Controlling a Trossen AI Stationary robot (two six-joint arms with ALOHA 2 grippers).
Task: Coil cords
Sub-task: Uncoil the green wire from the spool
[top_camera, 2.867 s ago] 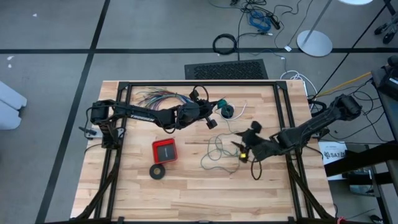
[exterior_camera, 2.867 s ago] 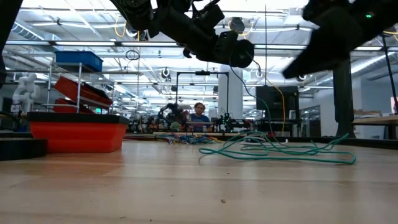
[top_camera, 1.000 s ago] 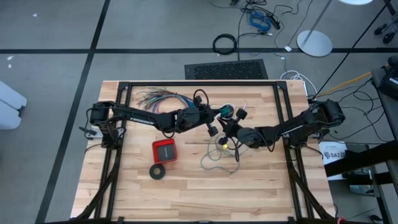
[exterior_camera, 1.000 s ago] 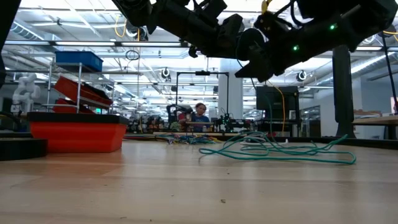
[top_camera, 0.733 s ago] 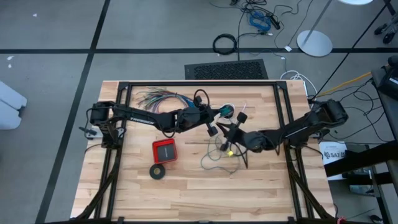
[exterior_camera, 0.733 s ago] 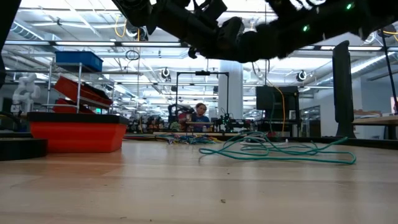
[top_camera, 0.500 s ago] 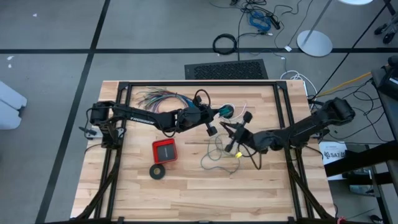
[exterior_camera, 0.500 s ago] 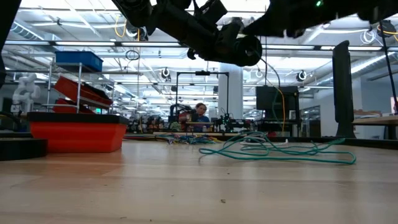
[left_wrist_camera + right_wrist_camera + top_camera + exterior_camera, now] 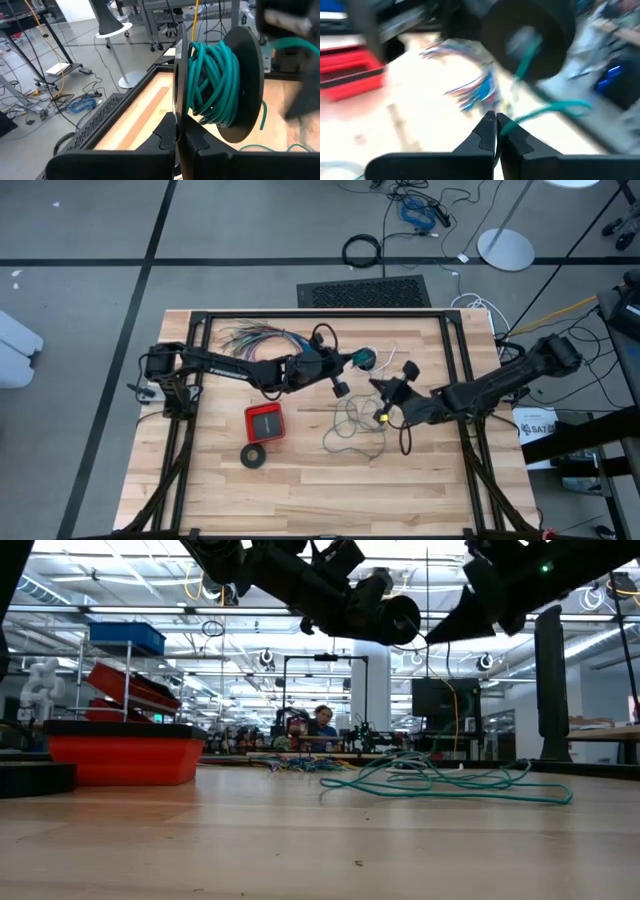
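Note:
My left gripper (image 9: pixel 347 363) stands over the table's far middle, shut on a black spool (image 9: pixel 220 85) wound with teal-green wire (image 9: pixel 212 80). My right gripper (image 9: pixel 378 385) hovers just to the right of and nearer than the spool (image 9: pixel 366 359), shut on a strand of the same wire (image 9: pixel 540 111). The unwound teal wire lies in a loose tangle (image 9: pixel 352 425) on the table below, also seen in the low view (image 9: pixel 440 782). A thin white cord (image 9: pixel 391 351) lies beside the spool. My left gripper pinches the edge of one of the spool's flanges (image 9: pixel 178 107) between its two fingers. The fingers reach out almost level from the table's left. The spool is lifted clear of the table, its flanges on edge. My right gripper pinches the teal strand (image 9: pixel 506 126) at its fingertips, coming from the table's right and pointing slightly down. One stretch of the wire runs on to the spool (image 9: pixel 527 42); another bends away to the side, clear of the table.
A red box (image 9: pixel 264 422) and a black tape ring (image 9: pixel 253 456) lie near the table's left middle. A fan of many-coloured wires (image 9: pixel 250 337) spreads at the far left. A black frame (image 9: pixel 320 315) borders the table.
My right gripper has drawn back from the spool toward the table's right edge and risen, rolling its wrist as it went, and it has closed. The spool in my left gripper has kept its place.

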